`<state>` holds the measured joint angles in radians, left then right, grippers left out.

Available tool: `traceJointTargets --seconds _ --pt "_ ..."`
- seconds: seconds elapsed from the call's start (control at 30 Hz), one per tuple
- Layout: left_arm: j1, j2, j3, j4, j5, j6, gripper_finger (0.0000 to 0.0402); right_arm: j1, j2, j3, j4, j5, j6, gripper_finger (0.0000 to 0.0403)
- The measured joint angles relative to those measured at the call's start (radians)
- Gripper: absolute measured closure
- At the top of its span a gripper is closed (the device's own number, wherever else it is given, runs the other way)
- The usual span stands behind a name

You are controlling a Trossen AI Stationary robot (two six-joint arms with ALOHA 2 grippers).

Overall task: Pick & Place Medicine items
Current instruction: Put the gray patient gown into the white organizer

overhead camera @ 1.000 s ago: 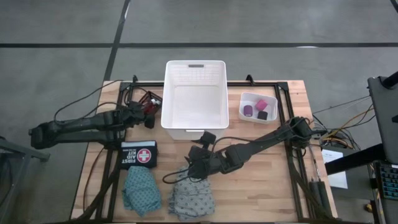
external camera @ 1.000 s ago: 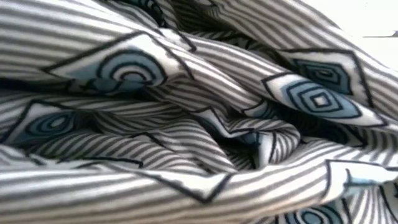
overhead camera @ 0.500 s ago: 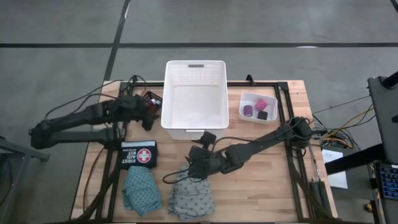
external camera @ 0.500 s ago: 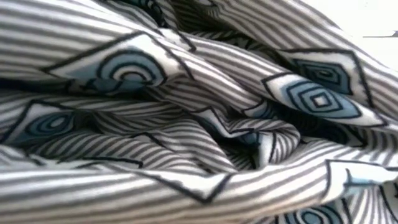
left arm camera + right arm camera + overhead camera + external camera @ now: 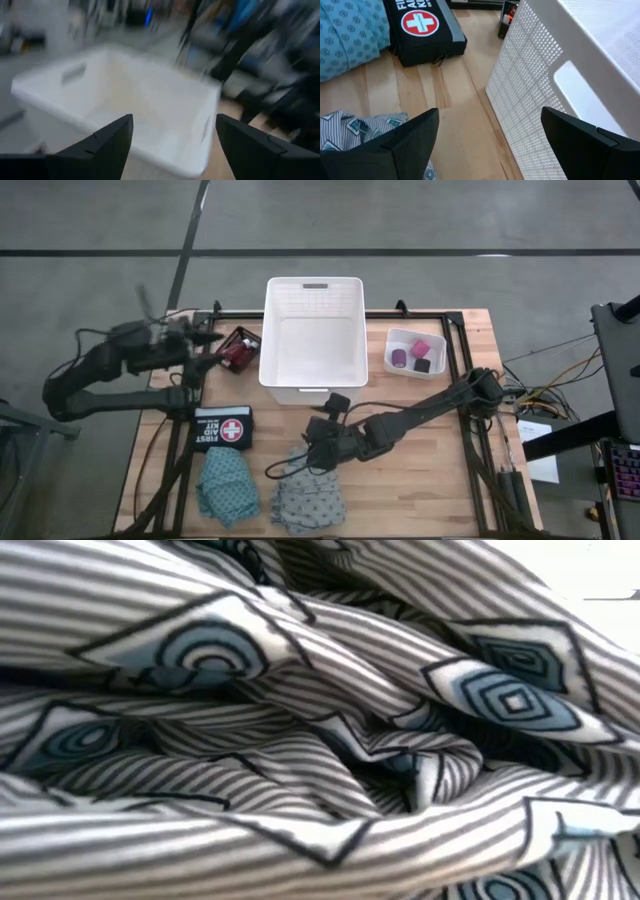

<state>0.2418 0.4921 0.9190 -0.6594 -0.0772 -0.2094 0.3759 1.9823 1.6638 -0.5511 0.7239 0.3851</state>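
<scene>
The right gripper (image 5: 312, 452), fingers spread wide and empty, hangs low just beyond the grey cloth (image 5: 310, 502); a descent off-centre could pinch only a loose fold, letting it slip on the way to the white bin (image 5: 312, 335); the left gripper (image 5: 196, 338), also open and empty, is raised left of the bin near the red bottles (image 5: 238, 350); the rolls (image 5: 414, 357) sit right of the bin.

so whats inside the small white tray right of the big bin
The small white tray holds three rolls: a pink roll, a purple roll and a black roll. Its floor beneath them is covered, so anything under them cannot be seen.
</scene>
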Motion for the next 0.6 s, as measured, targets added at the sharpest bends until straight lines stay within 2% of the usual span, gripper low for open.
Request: traceJointTargets --seconds 0.27,0.43,0.6 --pt "-0.057 -0.226 -0.122 0.2 0.008 0.027 0.0112 0.001 -0.014 0.0 0.006 0.001 0.0 0.0055" --pt "-0.057 -0.261 -0.193 0.278 0.071 0.096 0.0112 0.001 -0.015 0.0 0.006 0.001 0.0 0.0055" --pt "-0.058 -0.261 -0.246 0.389 0.202 0.157 0.0112 0.0 -0.015 0.0 0.006 0.009 0.011 0.0055"
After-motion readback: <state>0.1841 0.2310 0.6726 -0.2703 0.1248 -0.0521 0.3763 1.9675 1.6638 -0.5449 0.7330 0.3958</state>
